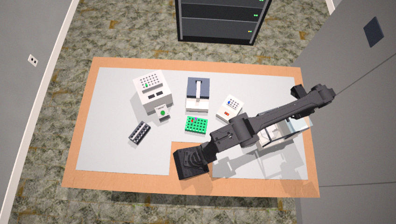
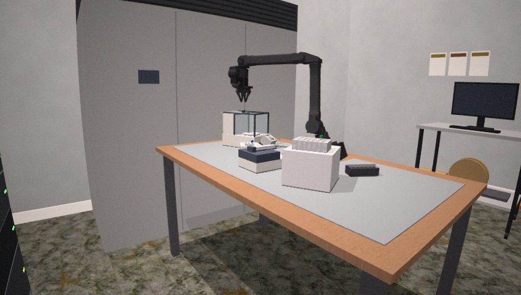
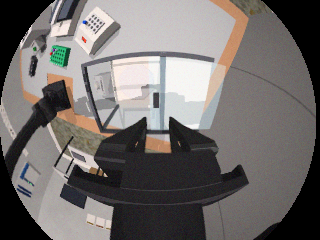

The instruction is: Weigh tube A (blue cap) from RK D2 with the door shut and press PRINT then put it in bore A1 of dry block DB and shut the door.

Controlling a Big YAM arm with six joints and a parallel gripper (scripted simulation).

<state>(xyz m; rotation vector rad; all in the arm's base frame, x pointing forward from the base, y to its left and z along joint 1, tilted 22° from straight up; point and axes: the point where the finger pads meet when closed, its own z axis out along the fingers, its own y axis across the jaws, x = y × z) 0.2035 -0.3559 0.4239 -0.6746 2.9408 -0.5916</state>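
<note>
A blue-capped tube point(image 1: 229, 102) point(image 3: 84, 22) stands in the leftmost column of the dry block point(image 1: 224, 117) point(image 3: 94, 44), on the front-left side of its bores. The green rack point(image 1: 196, 124) point(image 3: 60, 56) shows red and purple caps and no blue cap. The balance point(image 2: 235, 140) stands at the right end of the mat. Its glass door point(image 3: 187, 85) is slid back, reaching past the rear of the box; its dark handle point(image 3: 156, 100) is mid-box. My gripper point(image 2: 243, 100) point(image 3: 157, 120) is partly open and empty, pointing down above the balance. PRINT and the lamp cannot be made out.
The spectrophotometer point(image 1: 197, 105) with its dark lid is behind the rack. The white mixer point(image 1: 158, 91) holds a green-capped tube. The black magnet block point(image 1: 139, 132) is at the left. The arm stretches over the balance's front side. A grey wall point(image 3: 270, 105) rises beyond the table's right edge.
</note>
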